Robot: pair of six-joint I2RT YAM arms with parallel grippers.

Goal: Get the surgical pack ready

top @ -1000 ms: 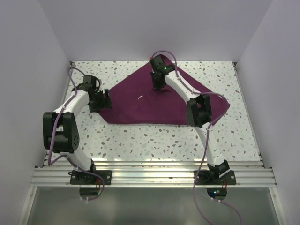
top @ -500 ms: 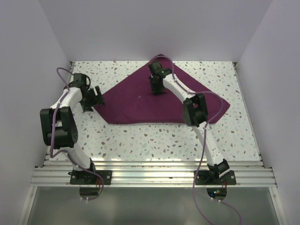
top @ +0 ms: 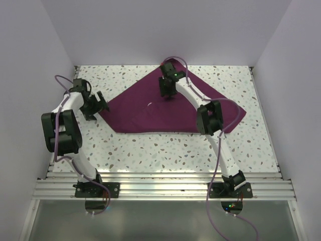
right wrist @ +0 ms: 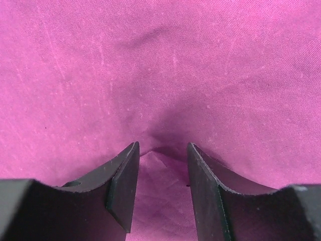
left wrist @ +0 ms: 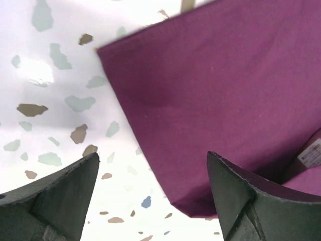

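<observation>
Purple cloth on speckled table — pale walls around.

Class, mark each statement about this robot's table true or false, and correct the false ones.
1. The cloth lies on a speckled table. True.
2. The cloth is green. False: it is plum-purple.
3. The left fingers stand wide apart by the cloth's left corner, holding nothing. True.
4. The right fingers hang over bare table. False: they are over the cloth.
</observation>
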